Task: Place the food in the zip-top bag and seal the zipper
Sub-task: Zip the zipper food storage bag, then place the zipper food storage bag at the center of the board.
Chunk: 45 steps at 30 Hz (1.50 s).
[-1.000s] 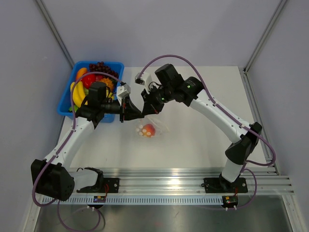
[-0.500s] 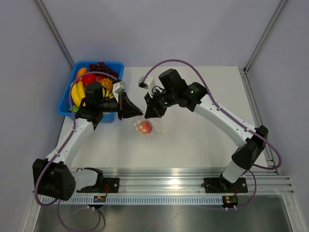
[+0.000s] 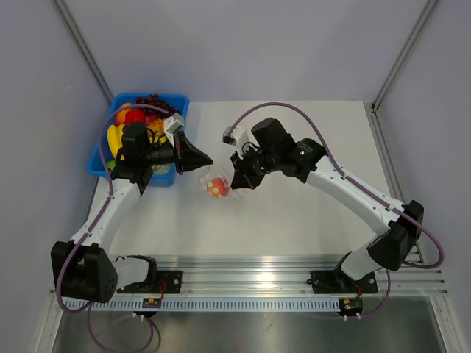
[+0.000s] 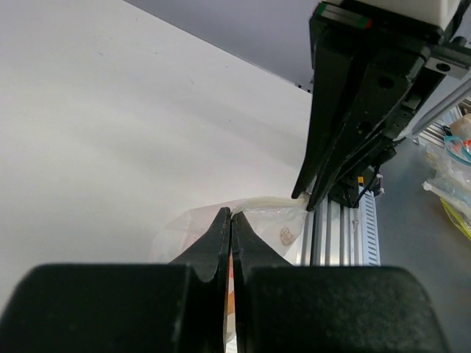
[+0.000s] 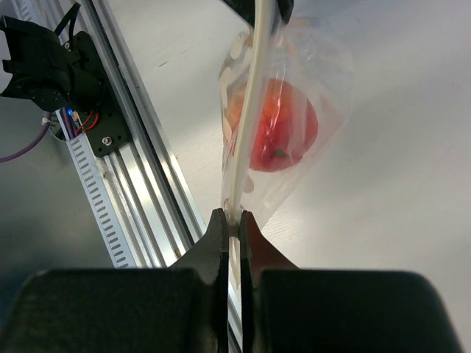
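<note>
Left fingers (image 4: 218,239) and right fingers (image 5: 214,246) each pinched shut on opposite ends of the zip-top bag (image 3: 214,182) mouth, zipper (image 5: 247,110) stretched between them, food (image 5: 278,126) inside below it, so sealing likely runs along that line.

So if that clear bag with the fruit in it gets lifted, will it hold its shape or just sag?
Probably sags: the zip-top bag looks thin and crinkled, bulging around the fruit. The fruit likely gives most of the weight, so it would swing low. The zipper strip seems stiffer, drawn straight between the right gripper and left gripper.
</note>
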Motion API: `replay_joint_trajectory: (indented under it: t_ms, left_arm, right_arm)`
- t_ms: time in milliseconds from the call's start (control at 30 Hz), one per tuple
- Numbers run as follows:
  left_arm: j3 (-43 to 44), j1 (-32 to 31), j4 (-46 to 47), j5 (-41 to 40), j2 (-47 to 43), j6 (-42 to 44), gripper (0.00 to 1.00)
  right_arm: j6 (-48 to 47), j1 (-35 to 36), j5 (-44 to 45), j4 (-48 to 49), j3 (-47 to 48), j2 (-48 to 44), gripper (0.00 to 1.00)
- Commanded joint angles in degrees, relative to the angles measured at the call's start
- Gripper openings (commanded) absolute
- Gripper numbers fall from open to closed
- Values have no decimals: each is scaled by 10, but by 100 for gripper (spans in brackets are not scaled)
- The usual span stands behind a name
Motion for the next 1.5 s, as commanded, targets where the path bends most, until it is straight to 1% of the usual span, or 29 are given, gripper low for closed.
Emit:
replay_joint_trajectory:
  t_ms: [0, 200, 400, 433, 533, 567, 600, 633, 667, 733, 767, 833, 867, 933, 967, 1000, 1033, 1067, 1100, 1133, 1167, 1233, 1333, 1367, 1400, 1433, 1467]
  left_arm:
    - [28, 21, 82, -52, 5, -26, 0]
    - [33, 28, 82, -71, 14, -27, 0]
    - [41, 33, 73, -72, 25, -23, 0]
    - [38, 33, 77, -71, 27, -26, 0]
    - [39, 33, 96, -50, 40, -42, 0]
    - [43, 33, 108, -42, 45, -50, 0]
    - [45, 33, 111, -38, 50, -68, 7]
    - [48, 32, 112, -38, 57, -77, 33]
    - [52, 31, 116, -38, 65, -84, 46]
    - [53, 31, 111, -55, 68, -95, 66]
    - [53, 31, 103, -62, 68, -92, 83]
    - [54, 31, 90, -84, 61, -80, 84]
    - [56, 31, 70, -91, 57, -74, 84]
    - [71, 31, 37, -125, 46, -46, 84]
    - [77, 31, 9, -144, 43, -34, 84]
    - [81, 31, -4, -179, 39, -31, 85]
    - [92, 32, -23, -194, 37, -30, 85]
    - [96, 31, -39, -212, 34, -29, 85]
    - [100, 31, -48, -236, 33, -30, 84]
    - [103, 31, -55, -242, 28, -33, 84]
    - [103, 31, -69, -249, 23, -37, 84]
    - [91, 31, -73, -273, 3, -41, 84]
    - [75, 31, -89, -329, -25, -38, 84]
    - [70, 31, -96, -340, -30, -34, 84]
    - [69, 31, -105, -363, -37, -32, 84]
    - [69, 31, -123, -372, -41, -29, 84]
    - [70, 31, -134, -391, -51, -22, 84]
  right_arm:
    - [21, 0, 20, -35, -37, -36, 0]
    - [36, 0, 39, -34, -78, -60, 0]
    - [42, 0, 59, -33, -97, -72, 0]
    - [58, 0, 60, -29, -97, -73, 0]
    - [80, 0, 100, -16, -91, -72, 0]
    - [87, 0, 142, -12, -86, -65, 0]
    - [93, -1, 162, -10, -75, -58, 0]
    - [100, -1, 182, -8, -67, -52, 0]
    - [110, -3, 213, -9, -57, -33, 0]
    - [121, -11, 228, -20, -22, -13, 0]
    - [122, -13, 238, -23, -12, 4, 0]
    - [129, -18, 241, -24, 16, 16, 0]
    - [129, -21, 265, -24, 24, 27, 0]
    - [133, -30, 276, -30, 56, 48, 0]
    - [134, -32, 304, -32, 80, 55, 0]
    - [132, -34, 319, -42, 94, 65, 0]
    - [125, -34, 360, -49, 109, 88, 0]
    - [121, -35, 383, -58, 124, 100, 0]
    - [115, -35, 405, -75, 156, 113, 0]
    - [105, -35, 430, -83, 169, 127, 0]
    - [101, -35, 483, -90, 191, 153, 0]
    - [91, -35, 542, -103, 206, 187, 0]
    - [92, -38, 586, -116, 221, 222, 1]
    - [94, -40, 595, -121, 226, 229, 6]
    - [98, -44, 587, -126, 226, 233, 16]
    - [98, -43, 555, -125, 223, 231, 39]
    - [99, -43, 539, -110, 209, 227, 77]
